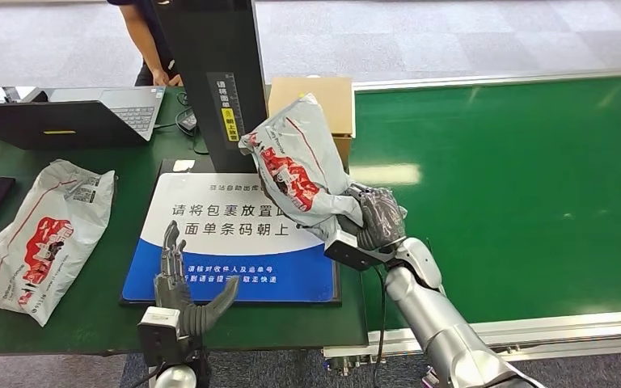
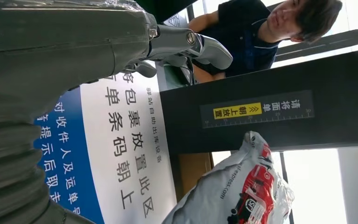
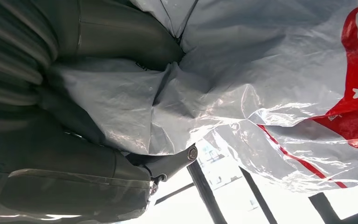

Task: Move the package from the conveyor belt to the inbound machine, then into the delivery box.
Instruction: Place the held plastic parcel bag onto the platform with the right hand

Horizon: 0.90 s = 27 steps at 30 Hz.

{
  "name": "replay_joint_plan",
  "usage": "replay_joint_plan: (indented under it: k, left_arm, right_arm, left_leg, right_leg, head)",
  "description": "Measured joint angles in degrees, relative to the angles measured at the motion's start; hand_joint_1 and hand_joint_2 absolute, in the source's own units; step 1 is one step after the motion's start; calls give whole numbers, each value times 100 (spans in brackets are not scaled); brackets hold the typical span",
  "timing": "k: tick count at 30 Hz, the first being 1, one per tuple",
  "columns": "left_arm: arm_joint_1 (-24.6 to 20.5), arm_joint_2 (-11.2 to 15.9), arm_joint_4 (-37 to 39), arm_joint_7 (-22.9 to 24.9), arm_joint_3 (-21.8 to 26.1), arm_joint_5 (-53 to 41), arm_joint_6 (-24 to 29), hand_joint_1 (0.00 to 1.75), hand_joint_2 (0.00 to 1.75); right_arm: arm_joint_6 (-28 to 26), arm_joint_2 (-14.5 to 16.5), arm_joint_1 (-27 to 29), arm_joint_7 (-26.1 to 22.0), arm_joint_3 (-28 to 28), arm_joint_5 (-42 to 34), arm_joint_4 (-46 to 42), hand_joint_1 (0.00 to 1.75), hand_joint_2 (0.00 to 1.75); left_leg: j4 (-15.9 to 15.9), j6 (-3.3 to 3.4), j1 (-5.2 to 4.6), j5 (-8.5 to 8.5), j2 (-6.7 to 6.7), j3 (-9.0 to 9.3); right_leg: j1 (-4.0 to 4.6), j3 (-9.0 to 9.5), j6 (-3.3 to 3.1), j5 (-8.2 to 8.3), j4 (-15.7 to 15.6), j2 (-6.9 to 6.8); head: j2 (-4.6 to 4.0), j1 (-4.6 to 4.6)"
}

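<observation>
Above the inbound machine's blue-and-white mat [image 1: 234, 242], the right hand [image 1: 372, 220] grips the package [image 1: 299, 166] by its lower end, to be lowered flat with barcode presumably upward, while the left hand [image 1: 179, 283] hovers empty, fingers apart; barcode side and gripping fingertips are hidden.

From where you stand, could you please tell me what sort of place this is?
Probably a parcel sorting or courier station. The right hand holds a grey plastic mailer bag with red print beside a wide green conveyor belt, above a blue-and-white scanning mat with Chinese text at a black scanner post.
</observation>
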Motion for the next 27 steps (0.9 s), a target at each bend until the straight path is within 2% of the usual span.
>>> replay_joint_plan:
  k: [9, 14, 20, 27]
  left_arm:
    - [31, 0, -53, 0, 21, -36, 1, 0, 175]
    - [125, -24, -191, 0, 78, -217, 2, 0, 175]
    - [314, -75, -442, 0, 228, -374, -4, 0, 175]
    - [445, -107, -615, 0, 347, -467, -62, 0, 175]
  right_arm:
    - [12, -13, -168, -49, 115, -4, 340, 169, 175]
    - [245, 7, -356, -117, 314, -42, 600, 171, 175]
    - [496, 156, -731, -176, 550, -80, 1049, 169, 175]
    - [552, 325, -911, -178, 699, -52, 1262, 170, 175]
  left_leg:
    - [0, 0, 0, -1, -2, -3]
    - [-1, 0, 0, 0, -2, -3]
    - [-1, 0, 0, 0, -2, -2]
    - [-1, 0, 0, 0, -2, -3]
  right_leg:
    - [0, -2, 0, 0, -1, 0]
    - [0, -2, 0, 0, 1, 0]
    - [1, -3, 0, 0, 2, 1]
    - [0, -4, 0, 0, 2, 0]
  head:
    - [0, 0]
    - [0, 0]
    - [0, 0]
    - [0, 0]
